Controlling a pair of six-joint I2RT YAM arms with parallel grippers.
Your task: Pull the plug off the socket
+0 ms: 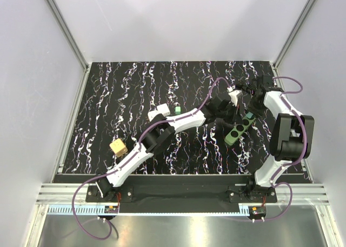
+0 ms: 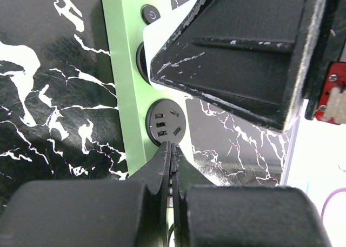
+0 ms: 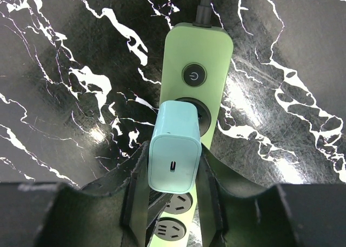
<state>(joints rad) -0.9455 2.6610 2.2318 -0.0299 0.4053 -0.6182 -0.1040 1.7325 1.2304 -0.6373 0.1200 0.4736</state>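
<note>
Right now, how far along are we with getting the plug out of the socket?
Done: approach and grasp. The right gripper clamps the plug by its sides. The shut left gripper rests its tips on the socket by an empty outlet, apparently pinning it. In hand: nothing is free yet, and the plug sits fully seated beside the power button. Left: the pull itself, straight out.

R hand round plug, L hand on socket; far-left table open.
</note>
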